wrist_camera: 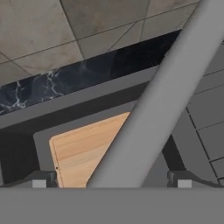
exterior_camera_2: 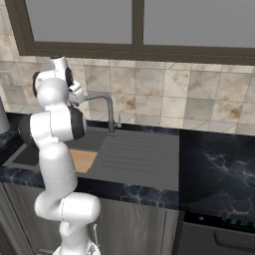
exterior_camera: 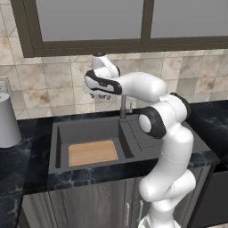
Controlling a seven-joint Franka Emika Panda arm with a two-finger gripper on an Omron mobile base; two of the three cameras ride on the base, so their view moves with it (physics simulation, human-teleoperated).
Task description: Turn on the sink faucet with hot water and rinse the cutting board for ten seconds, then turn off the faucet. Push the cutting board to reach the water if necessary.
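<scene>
Spout runs between the wide-open hand's tips, board below in sink. Risk: closing off-centre could swing it away from the board.

Base views flank sink; hand view hugs faucet.

One sink, one faucet, one cutting board, one paper towel roll at nine o'clock, and two window panes.
</scene>
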